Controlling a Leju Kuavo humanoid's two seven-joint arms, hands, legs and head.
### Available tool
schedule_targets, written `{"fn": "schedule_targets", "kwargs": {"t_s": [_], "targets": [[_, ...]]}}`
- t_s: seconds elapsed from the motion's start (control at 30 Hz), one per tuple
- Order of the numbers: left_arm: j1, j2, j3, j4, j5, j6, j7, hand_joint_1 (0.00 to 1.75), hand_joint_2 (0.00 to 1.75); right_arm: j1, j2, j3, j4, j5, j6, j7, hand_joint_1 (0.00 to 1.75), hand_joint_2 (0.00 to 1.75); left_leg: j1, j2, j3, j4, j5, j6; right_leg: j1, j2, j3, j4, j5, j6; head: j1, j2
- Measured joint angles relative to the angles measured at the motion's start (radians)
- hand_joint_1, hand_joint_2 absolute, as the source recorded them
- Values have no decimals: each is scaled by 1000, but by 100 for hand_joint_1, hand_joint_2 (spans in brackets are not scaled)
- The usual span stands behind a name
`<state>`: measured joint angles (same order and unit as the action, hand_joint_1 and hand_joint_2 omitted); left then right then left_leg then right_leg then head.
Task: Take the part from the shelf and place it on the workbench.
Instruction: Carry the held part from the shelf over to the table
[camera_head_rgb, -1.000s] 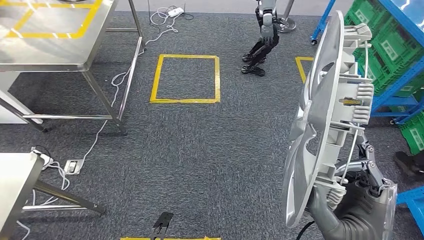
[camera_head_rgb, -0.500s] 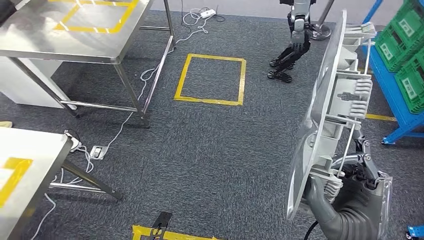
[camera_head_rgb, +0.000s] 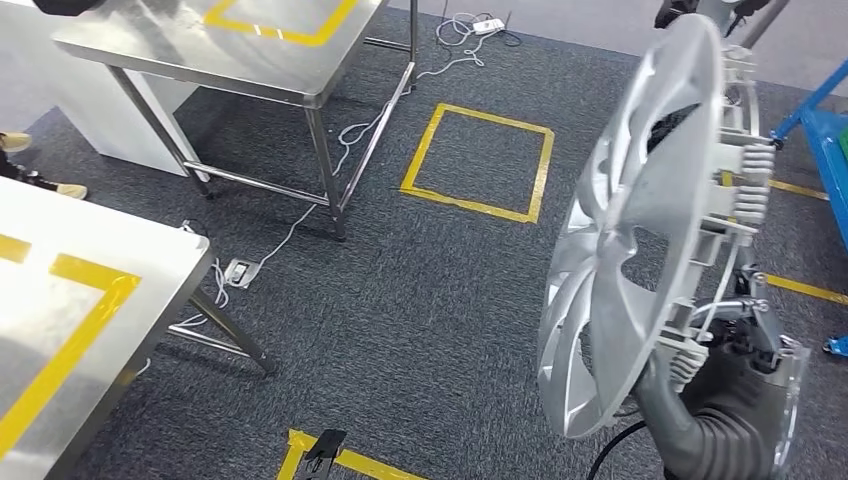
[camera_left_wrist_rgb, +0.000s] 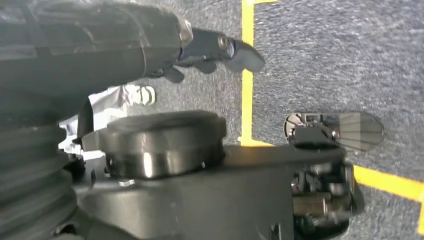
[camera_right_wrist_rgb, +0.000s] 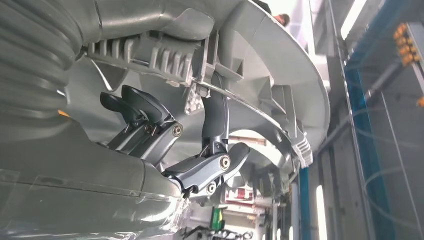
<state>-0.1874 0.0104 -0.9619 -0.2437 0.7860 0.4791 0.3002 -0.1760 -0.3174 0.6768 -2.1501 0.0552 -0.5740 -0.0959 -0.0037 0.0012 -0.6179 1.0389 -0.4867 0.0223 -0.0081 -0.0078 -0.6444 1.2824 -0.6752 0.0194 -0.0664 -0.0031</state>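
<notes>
Wheel cover held upright over carpet

Right hand grips the round silver plastic wheel cover at its lower rim, holding it on edge above grey carpet. Left hand holds nothing, fingers loosely extended. Steel workbench stands well apart.

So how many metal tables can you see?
2. One table stands at the far left, a yellow tape square on top. The other table is nearer, at the left edge, also taped. More may be out of frame.

no readable text, labels, numbers or signs anywhere
</notes>
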Motion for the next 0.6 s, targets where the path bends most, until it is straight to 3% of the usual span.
{"fn": "schedule_targets", "kwargs": {"t_s": [0.03,0.07,0.13,0.2,0.23,0.3,0.37,0.43,0.5,0.53,0.57,0.6], "targets": [[5,2,2,0,-1,4,0,0,175,5,-6,-10,-7,0,-9,1,175,175,-4,-14,2,0,0,2,1,3,-17,27,3,-5,0,0],[9,3,2,1,-3,10,1,0,175,8,-11,-19,-12,-1,-13,3,175,175,-7,-28,5,0,-1,3,4,6,-17,13,27,-13,0,0],[13,7,2,3,-10,25,4,0,175,14,-17,-34,-21,-4,-13,7,175,175,-9,-54,11,0,-1,4,13,29,26,-106,110,-29,0,0],[11,9,2,3,-16,34,5,0,175,17,-20,-46,-30,-10,-8,8,175,175,-10,-76,10,1,0,2,19,61,70,-217,162,-41,1,0],[10,9,2,3,-18,37,5,0,175,16,-21,-50,-32,-14,-4,8,175,175,-8,-85,6,1,1,0,20,70,80,-243,167,-44,1,0],[10,10,2,3,-22,43,5,0,175,15,-22,-53,-33,-23,7,7,175,175,-7,-97,-1,0,5,-9,18,59,87,-261,165,-44,2,0],[9,11,2,3,-26,47,5,0,175,12,-22,-55,-34,-28,19,7,175,175,-11,-59,-12,17,-12,-19,14,40,94,-279,173,-44,1,0],[7,12,2,3,-31,51,5,0,175,7,-23,-57,-33,-32,31,6,175,175,-9,-7,-50,97,-65,-32,11,20,99,-290,179,-45,0,0],[6,12,2,3,-36,55,5,0,175,4,-23,-56,-32,-35,44,6,175,175,2,1,-105,212,-116,-46,11,-2,99,-290,179,-45,-1,0],[7,12,2,3,-38,56,5,0,175,3,-23,-56,-31,-35,49,6,175,175,8,1,-120,243,-121,-53,10,-14,99,-290,178,-44,0,0],[8,12,2,3,-38,57,5,0,175,2,-23,-56,-31,-35,52,6,175,175,13,2,-117,238,-106,-59,8,-25,99,-288,176,-41,0,0],[10,13,2,3,-39,57,5,0,175,0,-23,-56,-31,-35,54,6,175,175,17,9,-94,197,-76,-65,6,-35,99,-286,173,-37,0,0]]}}
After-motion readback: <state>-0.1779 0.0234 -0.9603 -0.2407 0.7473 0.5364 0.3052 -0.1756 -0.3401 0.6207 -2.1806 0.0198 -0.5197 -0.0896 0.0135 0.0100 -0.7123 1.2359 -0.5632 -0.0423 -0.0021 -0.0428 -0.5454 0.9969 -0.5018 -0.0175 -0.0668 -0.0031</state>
